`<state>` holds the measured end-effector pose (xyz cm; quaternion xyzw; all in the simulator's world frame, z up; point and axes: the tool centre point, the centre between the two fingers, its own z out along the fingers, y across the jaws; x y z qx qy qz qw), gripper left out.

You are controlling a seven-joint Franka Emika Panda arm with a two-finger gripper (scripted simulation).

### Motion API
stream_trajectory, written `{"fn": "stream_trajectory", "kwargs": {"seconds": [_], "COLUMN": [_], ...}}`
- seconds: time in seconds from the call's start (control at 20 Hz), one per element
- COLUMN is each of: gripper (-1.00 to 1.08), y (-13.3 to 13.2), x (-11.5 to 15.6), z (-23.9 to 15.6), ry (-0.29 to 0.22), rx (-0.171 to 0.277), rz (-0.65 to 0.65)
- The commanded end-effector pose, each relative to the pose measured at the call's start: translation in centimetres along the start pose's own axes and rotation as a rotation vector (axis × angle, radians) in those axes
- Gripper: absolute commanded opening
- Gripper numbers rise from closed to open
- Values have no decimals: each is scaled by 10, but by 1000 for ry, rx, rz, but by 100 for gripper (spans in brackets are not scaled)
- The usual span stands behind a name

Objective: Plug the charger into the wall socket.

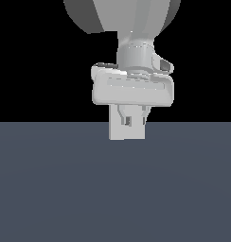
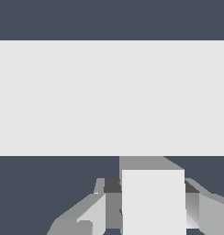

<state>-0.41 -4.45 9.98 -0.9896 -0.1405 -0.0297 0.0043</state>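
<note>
In the wrist view my gripper (image 2: 148, 186) is shut on the charger (image 2: 153, 202), an off-white block held between the two grey fingers (image 2: 93, 213). Its prongs are hidden. The wall socket (image 2: 109, 96) fills the picture as a wide light-grey band directly beyond the charger's far end; its holes cannot be made out. In the exterior view the gripper (image 1: 132, 118) hangs from the arm just above the floor, with the wall socket (image 1: 127, 133) standing as a light-grey upright plate at the fingers. There I cannot tell the charger apart from the plate.
A flat dark blue-grey floor (image 1: 115, 189) spreads around the plate. The arm's large grey link (image 1: 122, 14) hangs above the hand against a black background.
</note>
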Motion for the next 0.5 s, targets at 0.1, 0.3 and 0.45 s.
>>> {"fn": "stream_trajectory", "kwargs": {"seconds": [0.1,0.3,0.45], "gripper": [-100,-100,-100], "y": [0,0,0], "x": [13,17,17], "z": [1,1,1], "ry": [0,0,0], "rx": [0,0,0], "rz": [0,0,0]}}
